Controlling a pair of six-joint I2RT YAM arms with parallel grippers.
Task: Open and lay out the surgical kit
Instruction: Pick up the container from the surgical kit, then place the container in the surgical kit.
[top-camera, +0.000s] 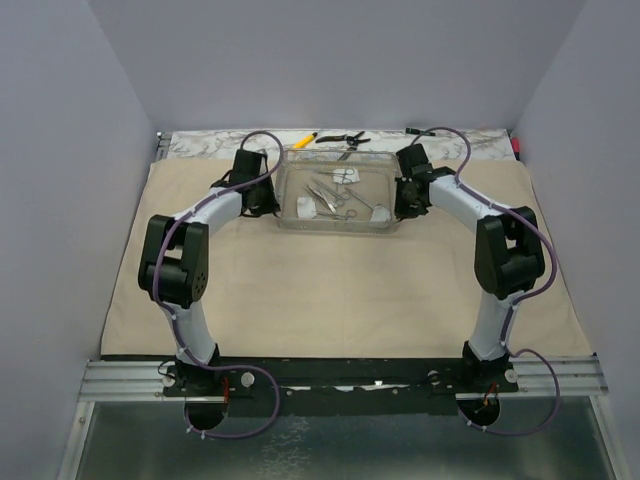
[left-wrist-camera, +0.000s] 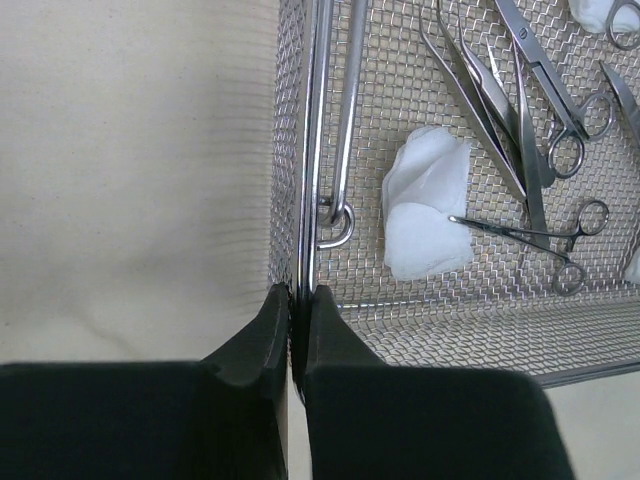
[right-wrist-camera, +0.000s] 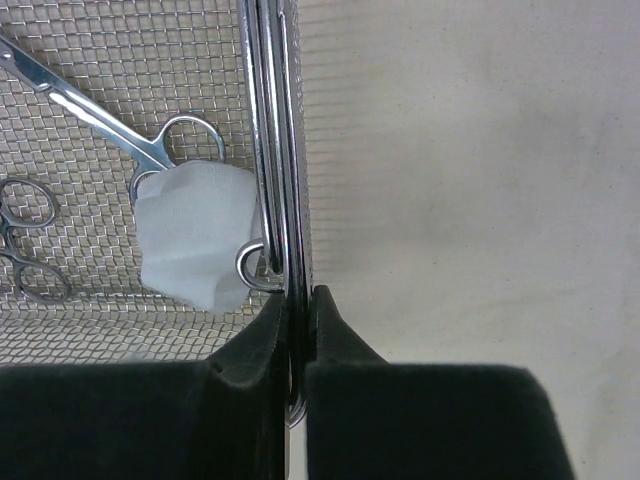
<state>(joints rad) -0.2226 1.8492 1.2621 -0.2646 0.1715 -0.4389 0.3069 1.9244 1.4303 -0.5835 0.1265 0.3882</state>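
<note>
Item: wire-mesh tray (top-camera: 338, 229), rectangular and steel-rimmed, in the upper centre of the top view, its long axis running left to right. It lies over the beige cloth wrap (top-camera: 330, 290); whether it rests there or is lifted clear cannot be told. The cloth is spread flat across most of the surface (top-camera: 200, 144), a marbled strip of which shows along the cloth's far edge. Contents: ring-handled clamps (left-wrist-camera: 512, 231) lying diagonally, rings toward the lower right of the left wrist view, and a gauze ball (left-wrist-camera: 425, 205) touching them. At the tray's left short end is the left gripper (top-camera: 266, 196), jaws closed on the rim wire. At the right short end is the right gripper (top-camera: 407, 198), jaws likewise closed on the rim. On the marbled strip, beyond the tray: yellow pen (top-camera: 304, 140) and black-handled pliers (top-camera: 343, 138). Enclosure: plain grey walls (top-camera: 350, 60) on three sides.
</note>
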